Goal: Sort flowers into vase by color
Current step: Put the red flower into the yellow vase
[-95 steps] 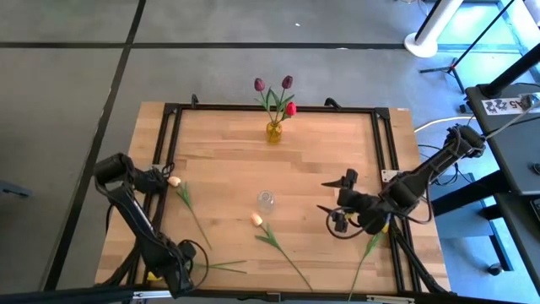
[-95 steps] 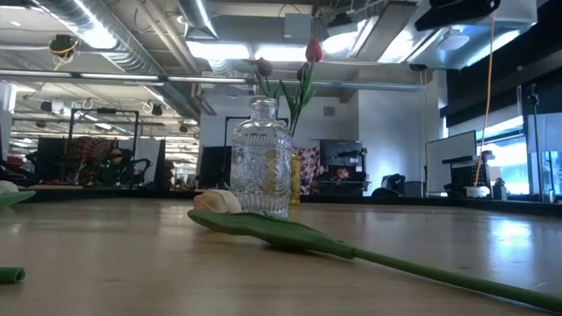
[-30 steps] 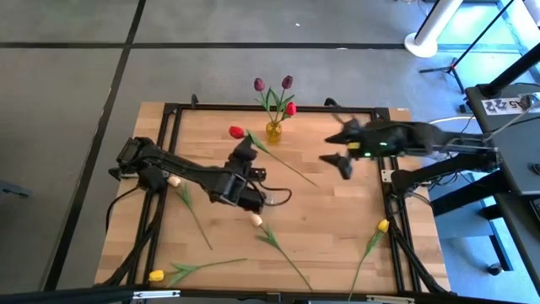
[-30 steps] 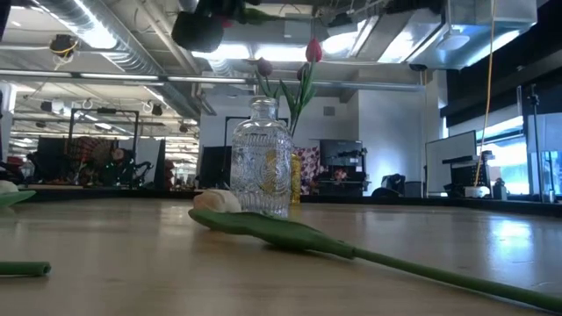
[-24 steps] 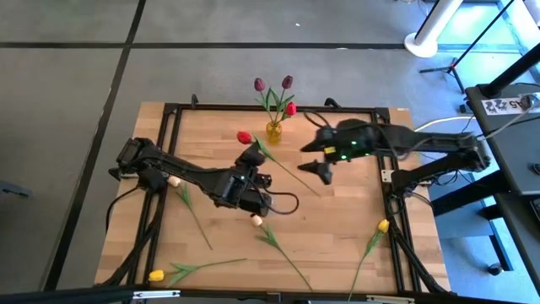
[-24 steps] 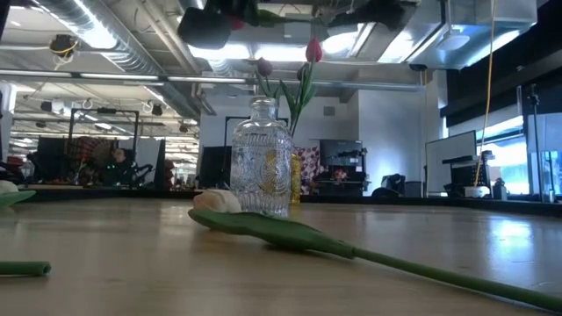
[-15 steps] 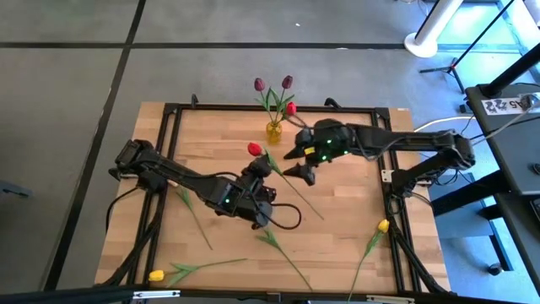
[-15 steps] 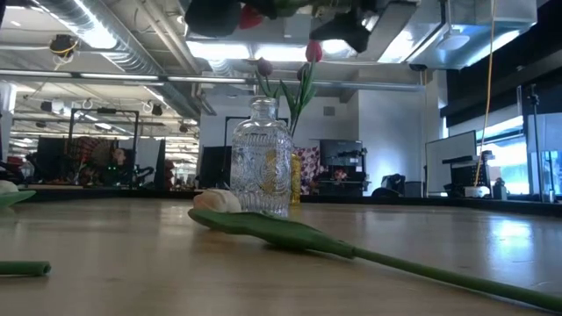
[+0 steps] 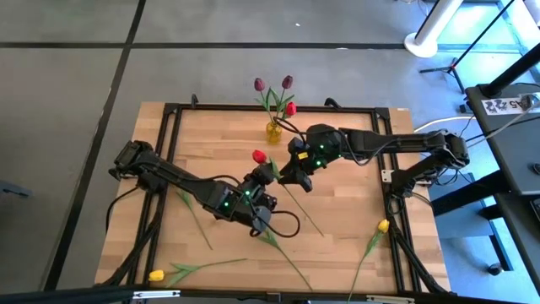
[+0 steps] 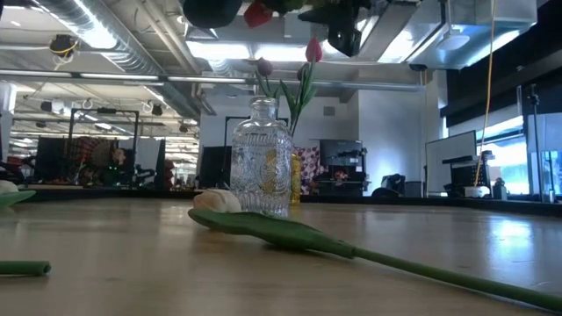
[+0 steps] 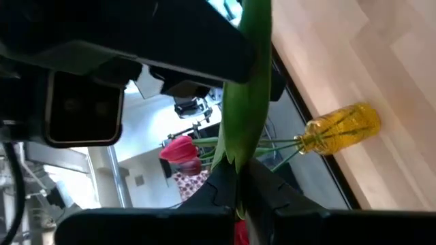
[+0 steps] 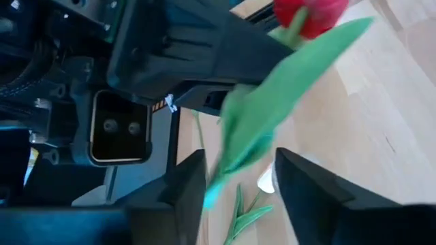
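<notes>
A red tulip (image 9: 258,156) hangs over the middle of the table, my left gripper (image 9: 265,176) shut on it. Its stem (image 9: 305,213) trails toward the near right. My right gripper (image 9: 291,171) is open, and its fingers (image 12: 185,185) stand on either side of the tulip's leaf (image 12: 253,133). I cannot tell whether they touch it. The yellow vase (image 9: 273,132) at the far edge holds two purple tulips and a red one. The clear vase (image 10: 261,158) stands mid-table, under my left arm in the high view. My left gripper pinches the red tulip's stem where the leaf starts (image 11: 235,167), a little below the head, between its two fingers. The fingers point toward the table's far right. The tulip is lifted clear of the table, its head (image 10: 257,13) high above it.
A peach tulip (image 10: 217,200) lies just in front of the clear vase, its leaf (image 10: 272,230) on the wood. More tulips lie near the front edge: yellow ones at the left (image 9: 155,275) and right (image 9: 382,225), and a stem (image 9: 194,215) at the left.
My left gripper has carried the red tulip toward the table's right and far edges, clear of the table. My right gripper has come from the right toward the left edge, up to the tulip's leaf.
</notes>
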Motion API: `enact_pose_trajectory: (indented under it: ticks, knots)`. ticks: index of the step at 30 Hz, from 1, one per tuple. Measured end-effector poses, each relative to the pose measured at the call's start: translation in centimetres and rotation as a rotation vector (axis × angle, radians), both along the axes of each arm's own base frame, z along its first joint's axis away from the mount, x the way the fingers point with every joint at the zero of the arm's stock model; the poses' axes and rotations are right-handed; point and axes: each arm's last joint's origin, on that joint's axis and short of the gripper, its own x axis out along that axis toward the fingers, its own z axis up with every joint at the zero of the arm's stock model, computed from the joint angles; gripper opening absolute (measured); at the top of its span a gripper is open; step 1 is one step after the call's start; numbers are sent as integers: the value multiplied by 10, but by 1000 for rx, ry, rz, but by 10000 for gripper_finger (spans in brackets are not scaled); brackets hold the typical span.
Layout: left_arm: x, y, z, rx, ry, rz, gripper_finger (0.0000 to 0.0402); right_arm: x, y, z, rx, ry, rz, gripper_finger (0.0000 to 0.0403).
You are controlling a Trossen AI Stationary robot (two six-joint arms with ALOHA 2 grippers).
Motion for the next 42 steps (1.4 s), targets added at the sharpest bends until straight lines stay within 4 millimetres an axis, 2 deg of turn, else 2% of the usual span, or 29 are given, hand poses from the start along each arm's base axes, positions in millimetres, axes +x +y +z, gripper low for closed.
enact_pose_trajectory:
  ticks: [6, 11, 13, 17, 21, 26, 30, 32, 36, 38, 42]
  knots:
    - [3, 6, 0, -25, -5, 4, 6, 1, 0, 0, 27, 10, -19, 101]
    - [4, 9, -1, -55, -19, 7, 13, 2, -1, -3, 29, 19, -21, 19]
    - [4, 9, -1, -92, -41, 0, 25, 3, 0, -4, 23, 21, -17, 12]
    - [5, 7, -1, -208, -113, -10, 63, 3, 0, -4, 11, 12, -24, 21]
    - [0, 8, 4, -337, -217, 10, 106, 5, -1, -1, 3, -19, -32, 7]
    - [-29, 11, 21, -604, -355, 101, 144, 3, -11, 7, -78, -89, -87, 9]
    - [-63, 10, 38, -797, -466, 200, 149, -2, -24, 22, -178, -213, -122, 5]
    - [-79, 6, 40, -866, -525, 219, 147, -3, -29, 31, -249, -300, -147, 4]
    - [-115, -2, 25, -1016, -605, 218, 142, -11, -35, 49, -442, -521, -279, 1]
    - [-131, -2, 10, -1045, -668, 215, 140, -12, -35, 47, -467, -610, -310, 1]
    - [-145, -1, -25, -1077, -756, 189, 138, -12, -39, 31, -477, -661, -319, 1]
